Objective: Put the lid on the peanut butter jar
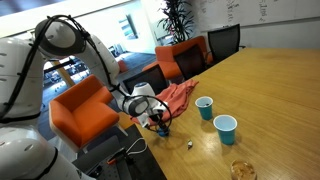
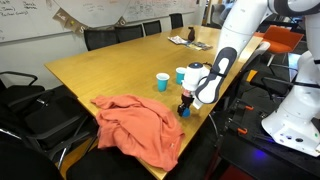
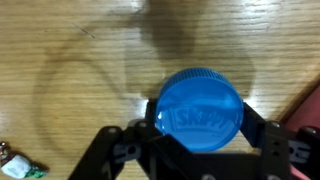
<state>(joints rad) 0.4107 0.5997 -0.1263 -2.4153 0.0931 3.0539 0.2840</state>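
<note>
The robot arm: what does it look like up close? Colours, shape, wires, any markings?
The arm is glossy white, built of fat rounded segments. A thin black cable loops along it in an exterior view. The gripper has a white-and-black body and, in the wrist view, two matte black angular fingers. No markings on the arm or the gripper can be read in these pictures.

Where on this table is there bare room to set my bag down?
Free: the broad bare wood of the table between the teal cups and the far black chairs. Crowded: the robot's edge, with the orange cloth, the gripper closing around the lid, and the peanut butter jar.
</note>
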